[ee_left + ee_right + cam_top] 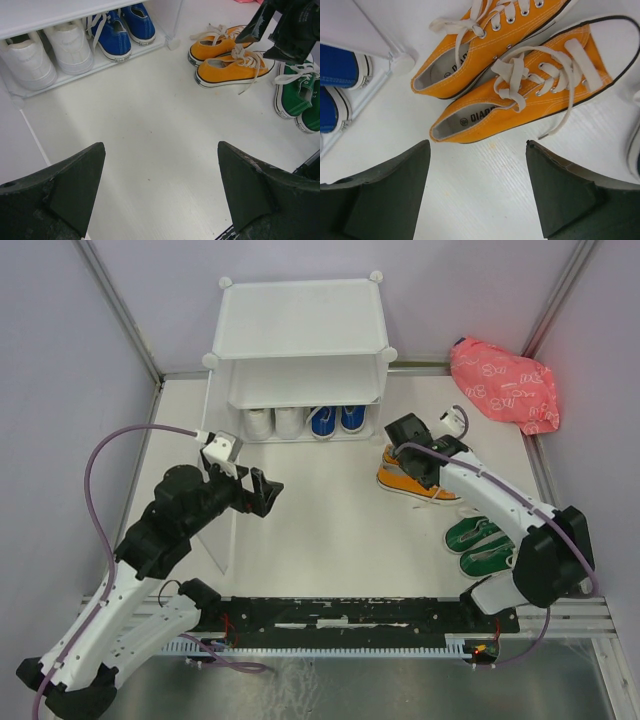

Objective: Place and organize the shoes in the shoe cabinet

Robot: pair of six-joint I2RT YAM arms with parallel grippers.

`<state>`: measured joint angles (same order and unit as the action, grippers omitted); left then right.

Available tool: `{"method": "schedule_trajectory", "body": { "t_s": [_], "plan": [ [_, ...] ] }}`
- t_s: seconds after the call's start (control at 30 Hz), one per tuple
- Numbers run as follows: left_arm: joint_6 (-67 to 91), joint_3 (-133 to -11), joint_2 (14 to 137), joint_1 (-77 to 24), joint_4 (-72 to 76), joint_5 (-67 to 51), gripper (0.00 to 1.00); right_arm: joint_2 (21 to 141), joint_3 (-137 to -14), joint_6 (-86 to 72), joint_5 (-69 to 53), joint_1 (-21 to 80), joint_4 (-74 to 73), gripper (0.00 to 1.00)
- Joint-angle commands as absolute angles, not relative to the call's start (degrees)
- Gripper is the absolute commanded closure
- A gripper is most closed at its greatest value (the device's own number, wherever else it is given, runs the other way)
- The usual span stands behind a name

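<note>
We find white shoes (70, 47) and blue shoes (111, 40) shelved; orange shoes (230, 70) and green shoes (292, 95) await. Left pincer (161, 147) and right pincer (476, 150) stand wide.

The left arm (150, 530) reaches forward from its base with the elbow raised. The left pincer (266, 490) points toward the right, jaws spread wide. The right arm (490, 495) stretches forward and to the left, its wrist bent downward. The right pincer (476, 145) faces down, jaws likewise parted wide and gripping nothing.
</note>
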<state>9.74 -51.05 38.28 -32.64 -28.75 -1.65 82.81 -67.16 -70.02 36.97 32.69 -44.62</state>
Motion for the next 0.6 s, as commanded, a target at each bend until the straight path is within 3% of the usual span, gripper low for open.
{"method": "schedule_trajectory", "body": {
  "t_s": [0.0,0.17,0.57],
  "plan": [
    [6.9,-54.5,38.6,-32.6,-28.1,-3.9,0.01,88.1,-69.3,-83.8,29.3,27.7,-39.9,0.17],
    [6.9,-56.1,39.7,-32.5,-29.5,-5.0,0.01,95.3,-70.4,-92.9,23.4,24.5,-34.0,0.21],
    [5.6,-57.5,41.2,-32.5,-31.0,-3.9,0.01,99.5,-69.6,-101.3,26.3,24.4,-28.6,0.26]
  ]
}}
